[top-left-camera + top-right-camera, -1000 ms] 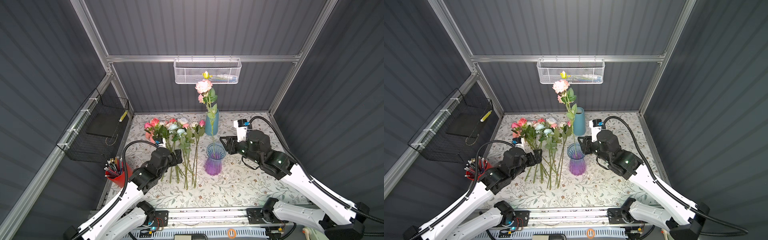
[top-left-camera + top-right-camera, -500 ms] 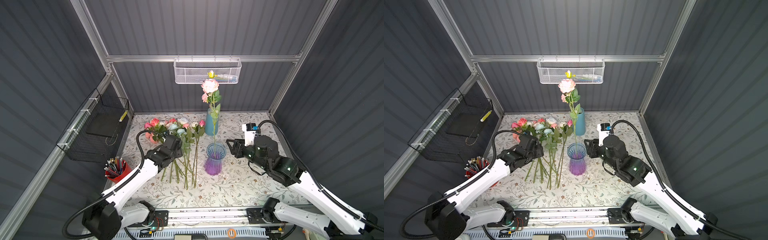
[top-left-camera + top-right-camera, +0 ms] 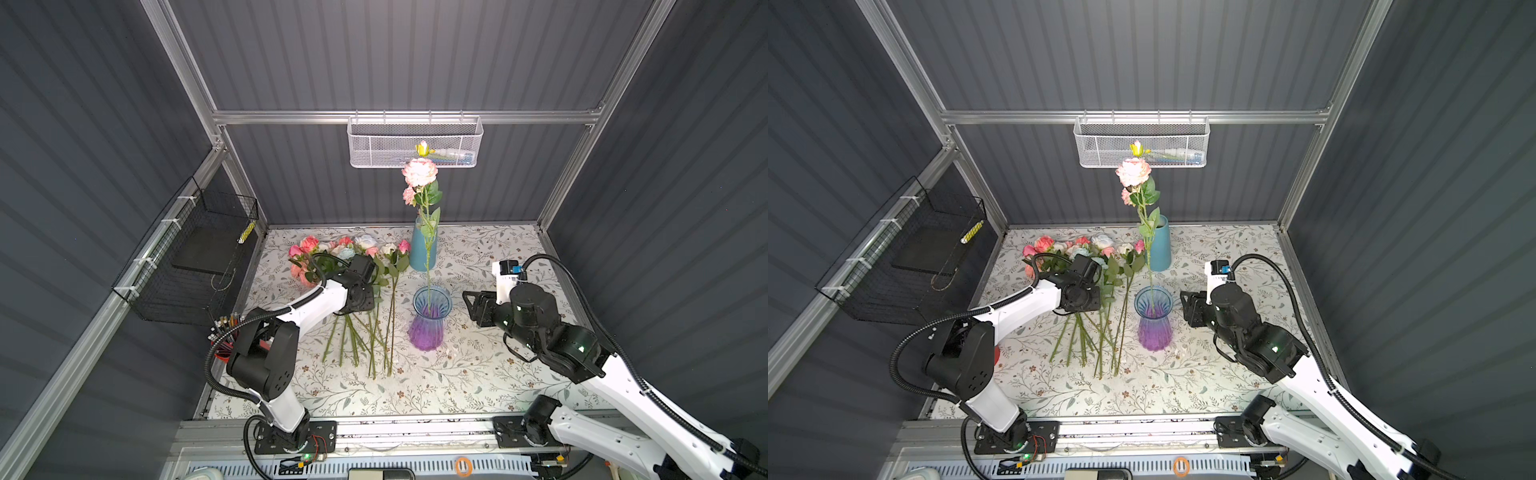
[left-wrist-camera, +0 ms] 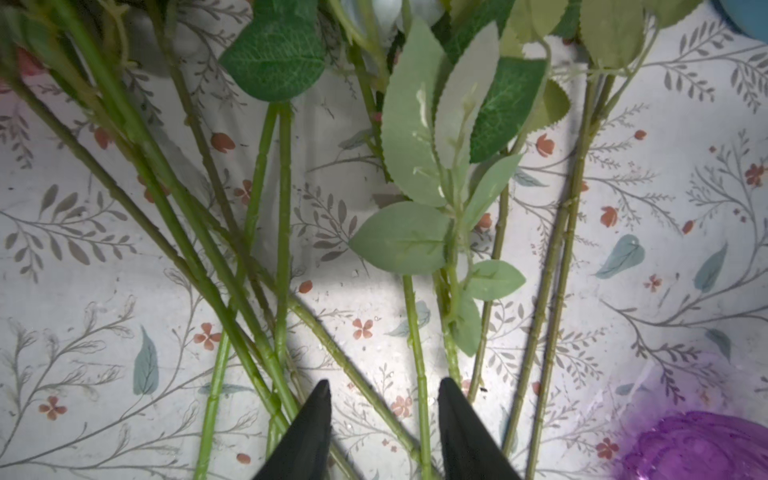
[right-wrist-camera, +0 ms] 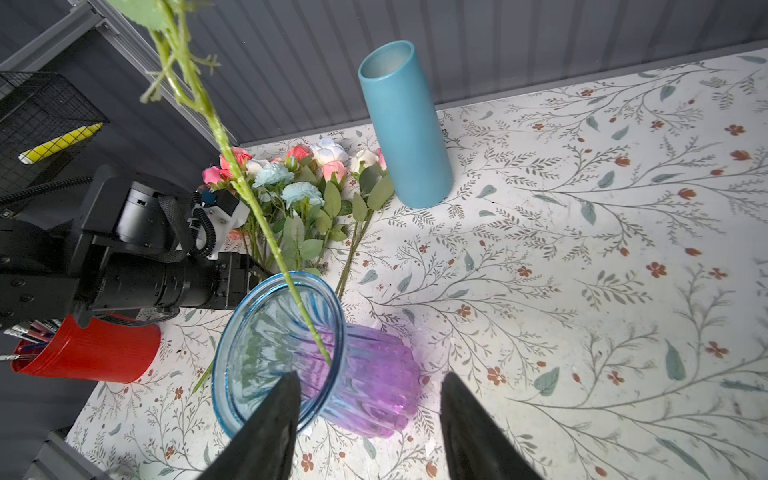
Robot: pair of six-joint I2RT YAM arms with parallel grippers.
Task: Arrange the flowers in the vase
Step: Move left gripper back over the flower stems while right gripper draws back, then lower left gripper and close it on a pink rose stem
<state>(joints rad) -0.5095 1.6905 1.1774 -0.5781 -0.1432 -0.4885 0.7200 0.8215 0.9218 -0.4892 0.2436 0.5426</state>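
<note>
A pink-and-white flower (image 3: 419, 172) (image 3: 1133, 171) stands by itself in the blue-and-purple glass vase (image 3: 428, 320) (image 3: 1153, 320) (image 5: 316, 365). Its stem (image 5: 266, 224) leans on the rim. The other flowers (image 3: 353, 249) (image 3: 1084, 245) lie in a fan on the table left of the vase, blooms toward the back wall. My left gripper (image 4: 384, 390) points down onto their stems, open, with two green stems (image 4: 419, 374) lying between its jaws. My right gripper (image 3: 471, 303) (image 3: 1187, 305) (image 5: 370, 376) hangs open just right of the vase, holding nothing.
A teal cylinder vase (image 3: 423, 249) (image 5: 405, 124) stands behind the glass one. A red cup of pencils (image 3: 224, 345) (image 5: 91, 353) sits at the table's left edge below a black wire basket (image 3: 195, 266). A white mesh basket (image 3: 413, 141) hangs on the back wall.
My left arm has stretched forward and come down over the stems, its jaws narrowing. My right gripper has drawn back to the right of the vase and widened; the flower now stands free.
</note>
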